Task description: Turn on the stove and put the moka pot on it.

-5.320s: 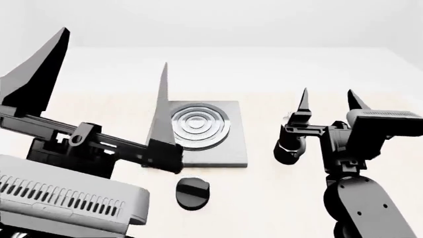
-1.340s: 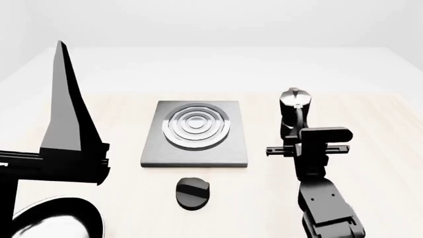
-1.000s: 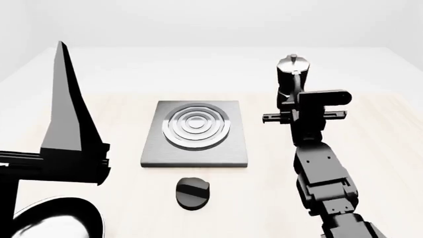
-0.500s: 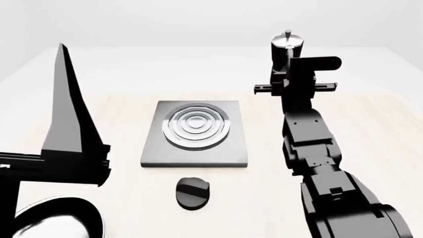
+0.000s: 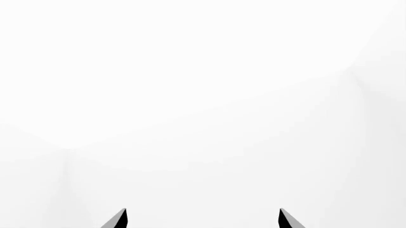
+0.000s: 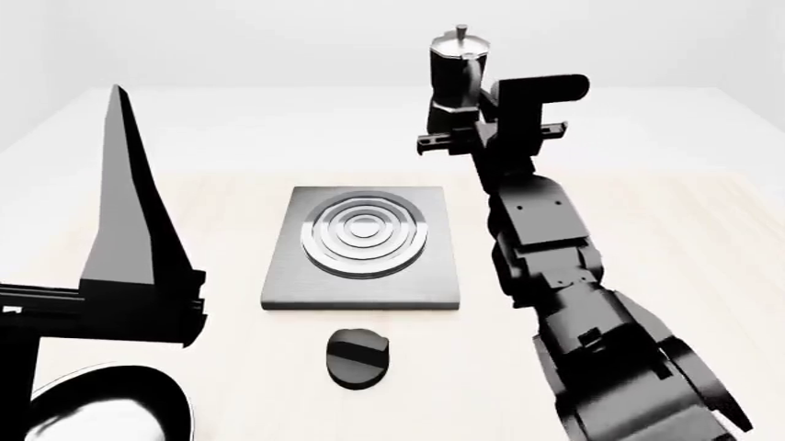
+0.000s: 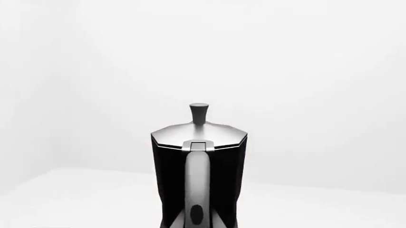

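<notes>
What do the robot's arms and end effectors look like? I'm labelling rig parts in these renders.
Both are glossy black. The right arm is built from blocky segments with small round fasteners. The left end effector has long, flat, tapering fingers ending in sharp points, with grey inner faces. No cables or markings show.

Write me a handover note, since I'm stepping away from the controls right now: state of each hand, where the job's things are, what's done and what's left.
Right hand: shut on the moka pot, holding it upright in the air, beyond and right of the stove.
Left hand: open, empty, parked high at the left, fingertips apart.
Knob: on the table in front of the plate; whether it has been turned cannot be told.
Done: pot picked up.
Left: bring the pot over the rings, set it down, release; check the knob and turn it if needed.
</notes>
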{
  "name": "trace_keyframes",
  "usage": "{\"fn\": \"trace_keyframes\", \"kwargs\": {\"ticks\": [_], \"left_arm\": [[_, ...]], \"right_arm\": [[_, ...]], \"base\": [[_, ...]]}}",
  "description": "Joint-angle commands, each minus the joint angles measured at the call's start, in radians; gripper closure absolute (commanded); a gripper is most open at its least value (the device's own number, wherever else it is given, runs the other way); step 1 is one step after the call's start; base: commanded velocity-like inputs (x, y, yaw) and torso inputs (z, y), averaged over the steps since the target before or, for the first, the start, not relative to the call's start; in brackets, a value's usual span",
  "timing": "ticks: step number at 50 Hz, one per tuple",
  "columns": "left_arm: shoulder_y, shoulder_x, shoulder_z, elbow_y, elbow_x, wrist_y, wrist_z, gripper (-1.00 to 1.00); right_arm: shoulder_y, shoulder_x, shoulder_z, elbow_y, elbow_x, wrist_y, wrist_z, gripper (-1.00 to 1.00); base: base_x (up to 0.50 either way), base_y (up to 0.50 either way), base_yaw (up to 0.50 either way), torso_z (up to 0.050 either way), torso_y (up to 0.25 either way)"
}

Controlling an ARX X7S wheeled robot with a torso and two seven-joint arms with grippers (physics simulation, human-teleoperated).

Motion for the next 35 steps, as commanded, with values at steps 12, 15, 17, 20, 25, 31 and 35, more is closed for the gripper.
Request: {"fn": "trace_keyframes", "kwargs": {"ticks": [12, 15, 17, 20, 25, 31, 35], "left_arm": [[0.001, -0.006, 0.005, 0.0, 0.0, 0.006, 0.0, -1.0], [0.0, -0.004, 0.008, 0.0, -0.006, 0.007, -0.001, -1.0], [0.006, -0.004, 0.002, 0.0, -0.008, 0.0, -0.002, -1.0], [0.013, -0.012, -0.004, -0.001, -0.005, 0.007, 0.001, -1.0], [0.002, -0.017, 0.008, 0.0, -0.002, 0.012, 0.002, -1.0], [-0.023, -0.019, 0.032, 0.0, -0.001, 0.02, 0.002, -1.0], [-0.039, -0.02, 0.047, 0.0, 0.0, 0.023, 0.001, -1.0]], "right_arm": [[-0.007, -0.008, -0.627, -0.067, 0.638, -0.159, -0.122, 1.0], [0.006, -0.008, -0.671, -0.074, 0.685, -0.156, -0.118, 1.0], [0.001, -0.008, -0.699, -0.081, 0.707, -0.168, -0.113, 1.0], [0.001, -0.008, -0.734, -0.09, 0.745, -0.178, -0.113, 1.0], [0.001, -0.008, -0.785, -0.113, 0.797, -0.192, -0.1, 1.0], [-0.023, -0.008, -0.84, -0.138, 0.831, -0.223, -0.077, 1.0], [-0.021, -0.008, -0.859, -0.151, 0.85, -0.227, -0.072, 1.0]], "base": [[0.0, 0.0, 0.0, 0.001, 0.002], [0.0, 0.0, 0.0, 0.0, 0.0], [0.0, 0.0, 0.0, 0.0, 0.0], [0.0, 0.0, 0.0, 0.0, 0.003], [0.0, 0.0, 0.0, 0.0, 0.0], [0.0, 0.0, 0.0, 0.0, 0.002], [0.0, 0.0, 0.0, 0.0, 0.002]]}}
